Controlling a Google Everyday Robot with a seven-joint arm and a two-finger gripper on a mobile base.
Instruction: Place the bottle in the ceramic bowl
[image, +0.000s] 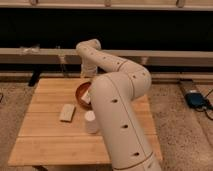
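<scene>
The ceramic bowl (81, 92) is orange-brown and sits on the wooden table (47, 137), near its back middle. My arm hides its right part. A small white shape (86, 98) lies inside the bowl at the arm's edge. It looks like the bottle, but most of it is hidden. My gripper (89, 76) hangs from the wrist just above the bowl's far rim.
A plain white cup (91, 122) stands in front of the bowl, against my arm. A flat beige block (67, 112) lies left of the cup. My large white arm (120, 115) covers the table's right half. A dark rail and shelf run behind the table.
</scene>
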